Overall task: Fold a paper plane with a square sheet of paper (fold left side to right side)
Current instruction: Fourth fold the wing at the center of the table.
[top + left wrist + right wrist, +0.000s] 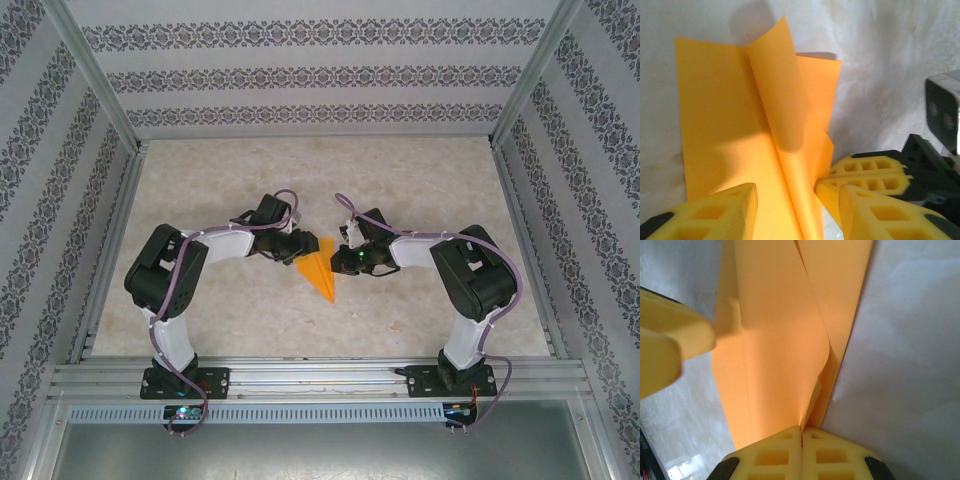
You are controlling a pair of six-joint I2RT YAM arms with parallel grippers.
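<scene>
Orange paper (318, 268): folded wedge at table (420, 180) centre, one flap raised | left gripper (797, 200): jaws partly apart, straddling the paper, not clamped | right gripper (801, 432): jaws closed, pinching the paper's edge | grippers face each other across the paper.

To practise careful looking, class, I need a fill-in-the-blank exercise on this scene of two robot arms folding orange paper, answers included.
1. The folded sheet of thin bright orange paper lies on the pale table, its pointed tip facing the ___ edge, where the arms are bolted.
2. The right gripper's yellow fingers are ___ on an edge of the paper.
3. The left gripper's yellow fingers stand ___, one on each side of the crease.
Answers: near; shut; open.
</scene>
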